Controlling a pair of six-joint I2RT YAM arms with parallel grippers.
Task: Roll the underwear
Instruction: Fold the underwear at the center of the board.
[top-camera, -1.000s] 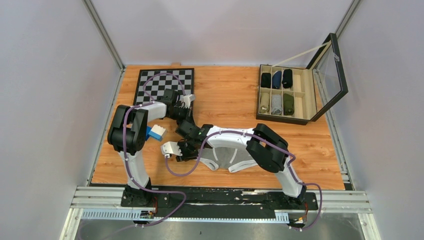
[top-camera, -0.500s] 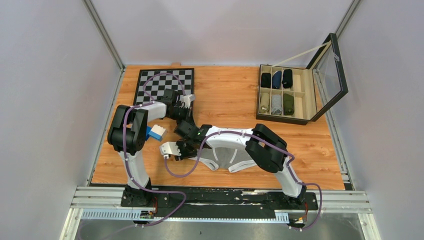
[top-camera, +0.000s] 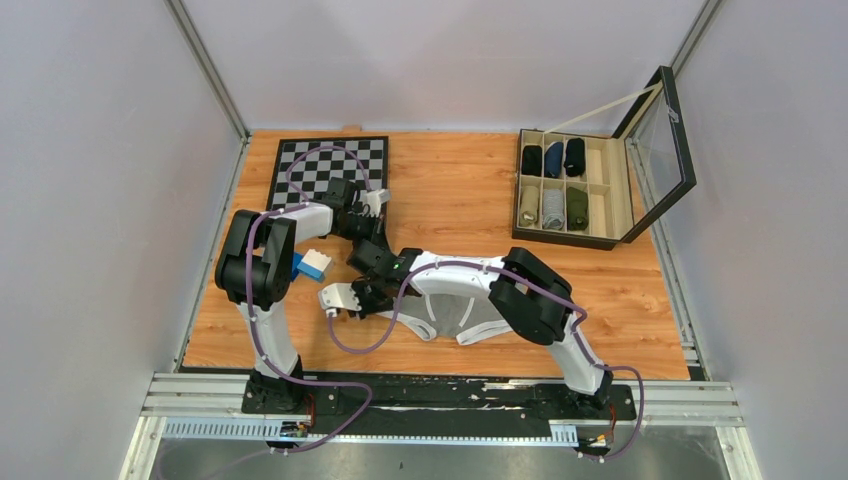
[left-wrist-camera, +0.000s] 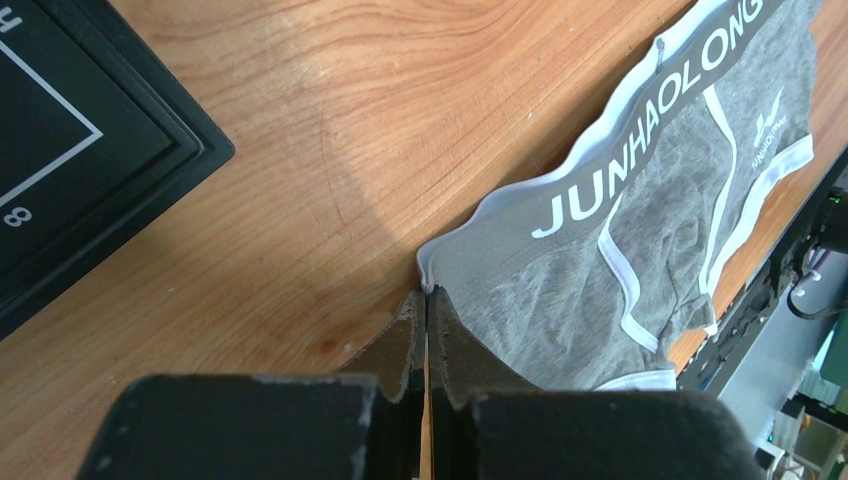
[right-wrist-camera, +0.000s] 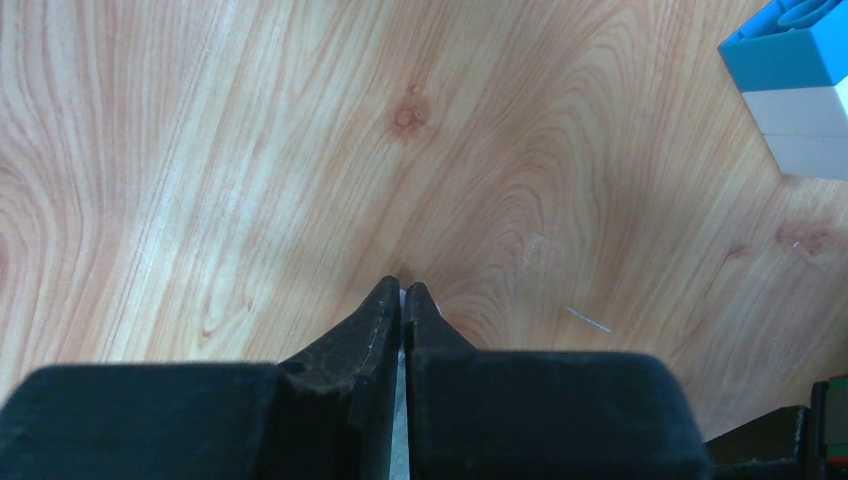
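The grey underwear (top-camera: 452, 310) with white trim lies flat at the table's middle front, mostly hidden under my right arm. In the left wrist view the underwear (left-wrist-camera: 620, 230) shows its lettered waistband running away up and right. My left gripper (left-wrist-camera: 427, 295) is shut on the near corner of that waistband. From above, the left gripper (top-camera: 380, 238) sits just off the chessboard's near right corner. My right gripper (top-camera: 356, 300) is at the garment's left side. In its own view the right gripper (right-wrist-camera: 402, 288) is shut, with a thin pale strip of fabric between the fingers and bare wood ahead.
A chessboard (top-camera: 328, 170) lies at the back left, and its black frame (left-wrist-camera: 70, 150) is close to my left gripper. A blue and white block (top-camera: 314, 263) stands left of both grippers. An open box (top-camera: 570, 190) of rolled garments sits at the back right.
My right gripper's jaws have come together on the fabric, and it has edged slightly left. The left arm and the underwear have not visibly moved.
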